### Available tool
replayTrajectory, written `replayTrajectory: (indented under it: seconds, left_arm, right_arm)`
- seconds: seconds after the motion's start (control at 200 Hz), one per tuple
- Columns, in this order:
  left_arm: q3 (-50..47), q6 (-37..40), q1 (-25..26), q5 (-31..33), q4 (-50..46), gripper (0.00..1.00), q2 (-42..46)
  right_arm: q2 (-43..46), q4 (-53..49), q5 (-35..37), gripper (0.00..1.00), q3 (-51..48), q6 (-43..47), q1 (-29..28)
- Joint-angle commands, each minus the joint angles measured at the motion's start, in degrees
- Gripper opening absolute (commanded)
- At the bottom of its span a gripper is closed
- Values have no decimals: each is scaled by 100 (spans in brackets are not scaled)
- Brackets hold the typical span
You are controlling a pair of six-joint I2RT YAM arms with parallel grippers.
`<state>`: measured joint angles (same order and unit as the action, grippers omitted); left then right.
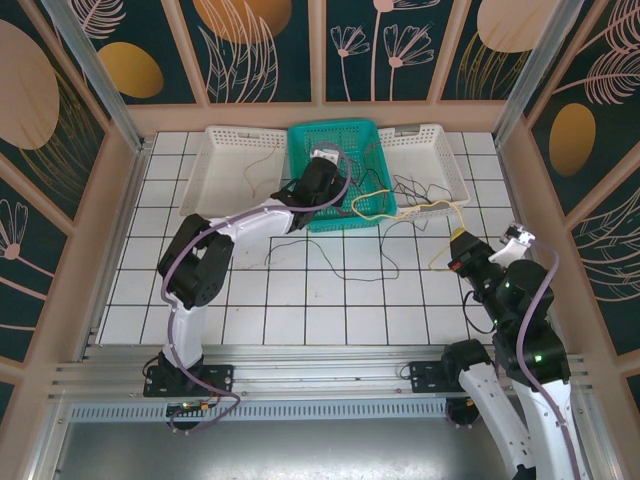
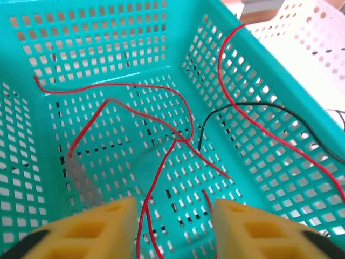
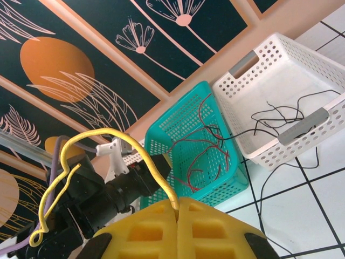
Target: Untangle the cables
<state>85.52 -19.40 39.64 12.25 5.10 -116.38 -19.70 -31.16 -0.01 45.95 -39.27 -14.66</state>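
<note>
Left gripper (image 2: 175, 216): yellow fingers are standing spread high above the floor of the teal perforated plastic basket (image 2: 108, 43). Red strands are passing below the gap and nothing is being pinched.
Red wires (image 2: 87, 129): thin and limp, they are lying on the basket floor and crossing near its middle. Their long axes are running from the fingers toward the far-left wall; one is climbing over the right wall.
Black wire (image 2: 242, 104): thin, draping over that same right wall, its end pointing down at the floor.
Right gripper (image 3: 178, 208): jaws are pressing together, pinching a thin limp yellow cable (image 3: 108, 132) at the seam.
Yellow cable run: from above it is lying left-right along the front of the teal basket and the right white perforated basket (image 1: 440, 140), then bending down toward the right gripper.
Other black wires (image 1: 412, 187): sprawling in that white basket and spilling onto the white tiled table (image 1: 300, 310).
</note>
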Motion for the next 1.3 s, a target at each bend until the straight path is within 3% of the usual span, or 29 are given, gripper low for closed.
replayTrajectory:
  seconds: [0.0,0.115,0.32,0.676,0.876,1.046,1.126,1.296]
  left_arm:
    - [298,124,-36,-39,-109,55,375]
    - [392,271,-40,-7,-230,74,482]
    - [589,441,-40,13,-498,98,705]
    - [390,154,-93,106,-863,99,1782]
    - [42,-229,-172,382,-1126,98,3031]
    - [-599,-428,-183,797,-1418,99,4254]
    - [-1028,-463,-173,1033,-1561,98,4876]
    - [-2013,-453,-176,1623,-1871,99,6160]
  right_arm:
    - [-16,1,62,0,207,126,26]
    - [-24,2,63,0,218,139,25]
    - [-61,7,41,0,245,162,24]
    - [-365,132,36,0,208,313,25]
    - [-900,392,-45,0,268,449,32]
    - [-1894,743,-125,0,522,569,-55]
    - [-2579,883,57,0,812,675,-435]
    - [-4165,1138,1598,0,1773,1053,-1923]
